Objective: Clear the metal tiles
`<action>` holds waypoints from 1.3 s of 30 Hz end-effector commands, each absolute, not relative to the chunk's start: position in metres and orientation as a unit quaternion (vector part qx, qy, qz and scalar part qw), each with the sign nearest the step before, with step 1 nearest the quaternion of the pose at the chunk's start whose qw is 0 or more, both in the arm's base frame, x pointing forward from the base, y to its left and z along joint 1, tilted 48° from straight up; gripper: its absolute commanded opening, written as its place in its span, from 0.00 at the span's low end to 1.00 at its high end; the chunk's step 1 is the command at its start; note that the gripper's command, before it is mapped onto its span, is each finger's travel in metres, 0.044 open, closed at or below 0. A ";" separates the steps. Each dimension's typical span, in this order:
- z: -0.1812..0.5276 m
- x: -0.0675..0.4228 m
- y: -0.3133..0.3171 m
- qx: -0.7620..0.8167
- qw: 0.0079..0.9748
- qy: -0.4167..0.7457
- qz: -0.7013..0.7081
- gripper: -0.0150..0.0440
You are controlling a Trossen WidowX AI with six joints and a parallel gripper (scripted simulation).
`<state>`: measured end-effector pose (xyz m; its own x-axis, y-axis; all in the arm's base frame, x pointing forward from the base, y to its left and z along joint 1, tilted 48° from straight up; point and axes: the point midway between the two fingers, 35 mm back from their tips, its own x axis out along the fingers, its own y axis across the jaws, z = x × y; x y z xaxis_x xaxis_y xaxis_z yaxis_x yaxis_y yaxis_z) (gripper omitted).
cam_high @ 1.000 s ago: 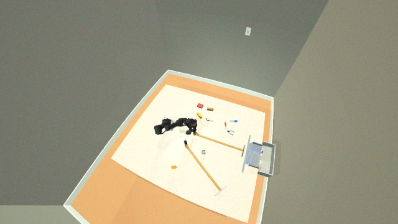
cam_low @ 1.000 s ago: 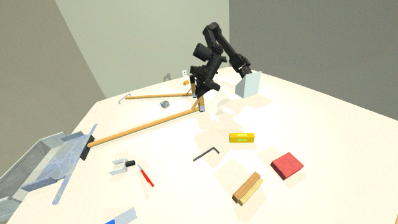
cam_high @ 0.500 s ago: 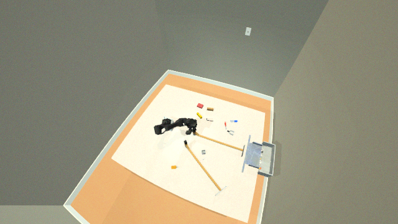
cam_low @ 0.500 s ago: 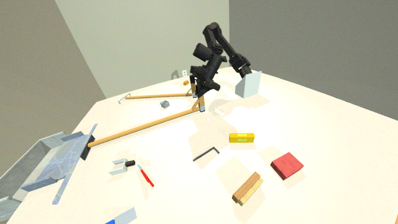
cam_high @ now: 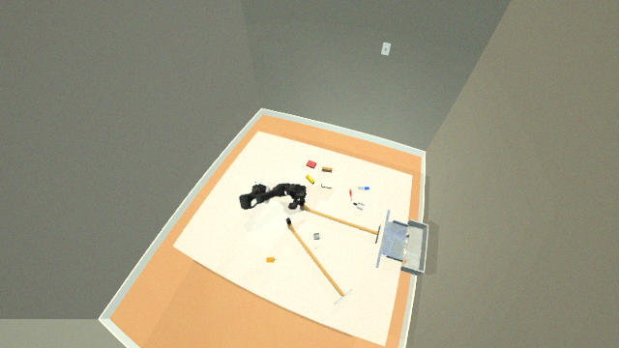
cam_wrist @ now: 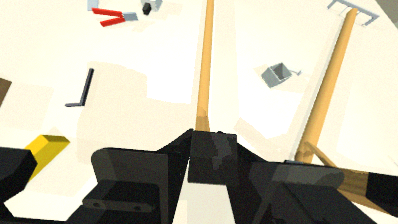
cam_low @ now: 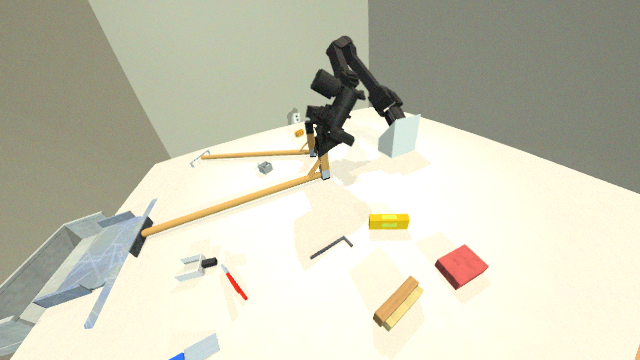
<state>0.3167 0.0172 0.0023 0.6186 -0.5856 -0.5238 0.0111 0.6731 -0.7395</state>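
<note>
The gripper (cam_wrist: 212,165) pinches the dark handle end of the long scraper (cam_low: 225,204), whose wooden shaft runs straight away from the fingers to its dark blade at the near edge of the steel bench plate (cam_low: 100,255); the catch box (cam_high: 418,246) lies beyond the plate.

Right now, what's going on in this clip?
The arm's end effector is shut on the handle end of the long scraper, whose shaft runs across the table to the steel bench plate. The scraper's dark blade sits at the plate's near edge, with the catch box beyond. A second long-handled tool lies unused nearby. Tiles on the plate are too small to make out.
</note>
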 end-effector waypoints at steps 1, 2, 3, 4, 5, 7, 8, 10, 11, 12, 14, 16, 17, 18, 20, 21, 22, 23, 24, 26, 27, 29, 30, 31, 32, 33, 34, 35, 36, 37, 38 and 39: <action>0.003 0.317 0.017 -0.361 0.825 0.395 -0.183 0.25; 0.003 0.317 0.017 -0.361 0.825 0.395 -0.183 0.25; 0.003 0.317 0.017 -0.361 0.825 0.395 -0.183 0.25; 0.003 0.317 0.017 -0.361 0.825 0.395 -0.183 0.25; 0.002 0.317 0.017 -0.361 0.824 0.397 -0.181 0.30; 0.002 0.317 0.017 -0.361 0.824 0.397 -0.181 0.39; 0.002 0.317 0.017 -0.361 0.824 0.397 -0.181 0.43; 0.002 0.317 0.017 -0.361 0.824 0.397 -0.181 0.52; 0.002 0.317 0.017 -0.361 0.824 0.397 -0.181 0.57; 0.002 0.317 0.017 -0.361 0.824 0.397 -0.181 0.61; 0.002 0.317 0.017 -0.361 0.824 0.397 -0.181 0.70; 0.002 0.317 0.017 -0.361 0.824 0.397 -0.181 0.79; 0.002 0.317 0.017 -0.361 0.824 0.397 -0.181 0.83; 0.002 0.317 0.017 -0.361 0.824 0.397 -0.181 0.88; 0.002 0.317 0.018 -0.361 0.824 0.397 -0.181 0.97; 0.003 0.317 0.019 -0.361 0.824 0.398 -0.181 1.00; 0.003 0.317 0.021 -0.360 0.824 0.398 -0.180 1.00; 0.004 0.316 0.023 -0.359 0.824 0.399 -0.179 1.00; 0.004 0.316 0.025 -0.359 0.824 0.400 -0.179 1.00; 0.006 0.316 0.030 -0.357 0.824 0.402 -0.178 1.00; 0.007 0.315 0.032 -0.357 0.824 0.403 -0.177 1.00; 0.009 0.315 0.037 -0.355 0.824 0.404 -0.176 1.00; 0.010 0.314 0.039 -0.355 0.824 0.405 -0.176 1.00; 0.011 0.314 0.041 -0.354 0.824 0.406 -0.175 1.00; 0.012 0.314 0.044 -0.354 0.824 0.406 -0.175 1.00; 0.013 0.313 0.046 -0.353 0.824 0.407 -0.175 1.00; 0.014 0.313 0.048 -0.353 0.824 0.408 -0.174 1.00; 0.015 0.312 0.050 -0.352 0.824 0.408 -0.174 1.00; 0.016 0.311 0.052 -0.352 0.824 0.409 -0.174 1.00; 0.017 0.311 0.055 -0.352 0.824 0.409 -0.174 1.00; 0.019 0.310 0.057 -0.351 0.824 0.410 -0.173 1.00; 0.020 0.309 0.059 -0.351 0.824 0.410 -0.173 1.00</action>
